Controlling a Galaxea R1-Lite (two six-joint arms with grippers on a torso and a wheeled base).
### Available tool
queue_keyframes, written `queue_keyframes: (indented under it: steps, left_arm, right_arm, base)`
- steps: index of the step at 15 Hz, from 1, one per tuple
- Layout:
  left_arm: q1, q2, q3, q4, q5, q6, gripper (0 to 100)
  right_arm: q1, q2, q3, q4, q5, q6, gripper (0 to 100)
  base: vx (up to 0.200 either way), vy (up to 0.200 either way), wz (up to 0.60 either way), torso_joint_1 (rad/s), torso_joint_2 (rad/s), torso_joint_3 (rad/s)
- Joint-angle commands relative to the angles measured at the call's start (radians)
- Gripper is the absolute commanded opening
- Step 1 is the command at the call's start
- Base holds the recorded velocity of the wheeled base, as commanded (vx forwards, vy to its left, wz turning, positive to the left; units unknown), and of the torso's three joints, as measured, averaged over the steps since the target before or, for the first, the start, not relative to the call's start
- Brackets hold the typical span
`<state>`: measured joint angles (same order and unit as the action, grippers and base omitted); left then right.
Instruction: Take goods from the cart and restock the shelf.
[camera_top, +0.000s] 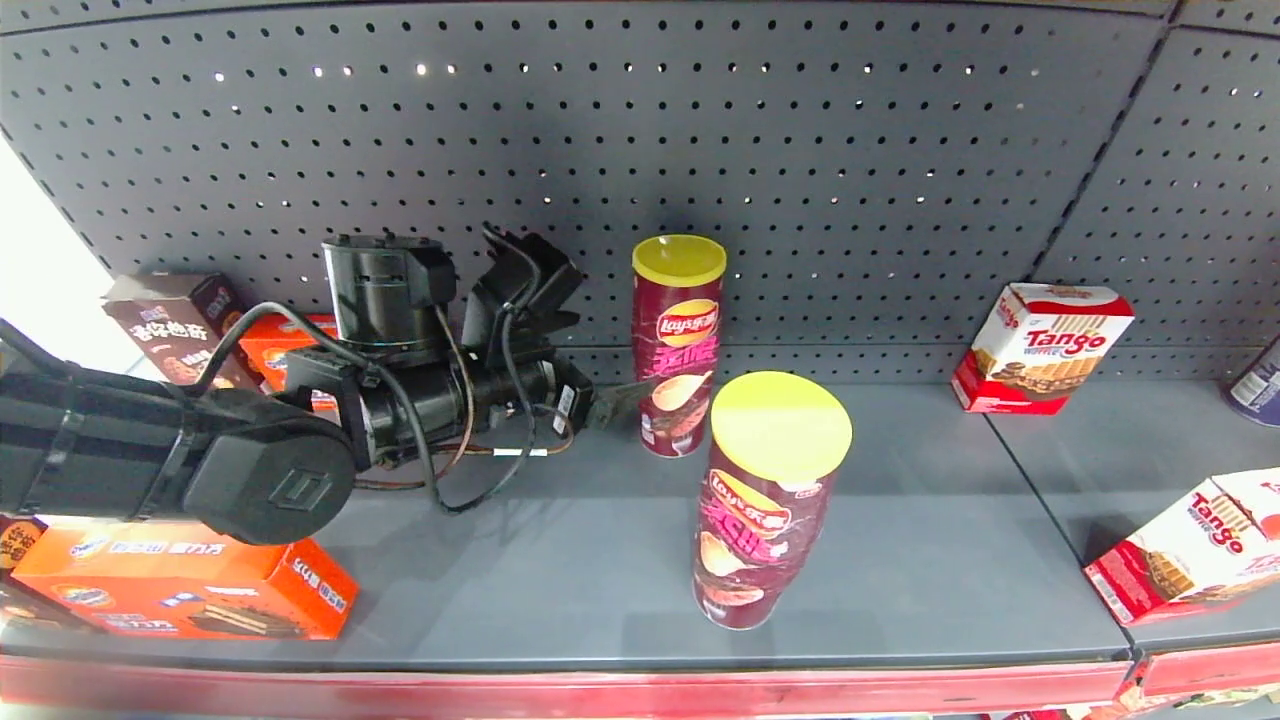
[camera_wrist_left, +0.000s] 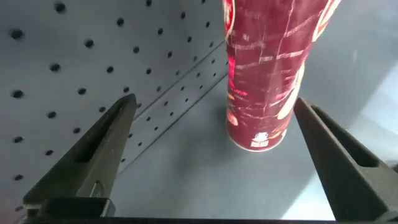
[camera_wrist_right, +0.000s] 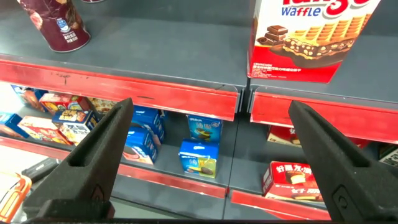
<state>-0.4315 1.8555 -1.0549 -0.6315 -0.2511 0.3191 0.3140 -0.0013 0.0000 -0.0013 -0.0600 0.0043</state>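
Left arm (camera_top: 100, 440): comes in over the left end of the shelf board (camera_top: 930, 570). Forearm roughly level, low above the board, lying along its length.

Wrist (camera_top: 440, 395): above the rear half of the board, close to its back wall. Cables (camera_top: 470, 480) loop down beneath it toward the board.

Left tool (camera_top: 620, 400): points along the board toward its middle. Fingers (camera_wrist_left: 93, 155) spread wide, tips low over the board's surface.

Right tool (camera_wrist_right: 211, 107): off the board, out in front of its red front edge and facing it. Both prongs set wide apart.
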Motion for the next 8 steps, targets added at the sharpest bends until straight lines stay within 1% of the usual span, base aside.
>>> queue_keyframes:
  steps: [1, 8]
  left_arm:
    - [-0.001, 0.024, -0.002, -0.004, 0.015, 0.000, 100]
    - [0.005, 0.033, -0.007, -0.004, 0.027, -0.002, 100]
  right_arm:
    - [0.000, 0.001, 0.000, 0.000, 0.000, 0.000, 100]
    - [0.000, 0.001, 0.000, 0.000, 0.000, 0.000, 100]
  base:
    - [0.000, 0.000, 0.00, 0.000, 0.00, 0.000]
    - [0.000, 0.000, 0.00, 0.000, 0.00, 0.000]
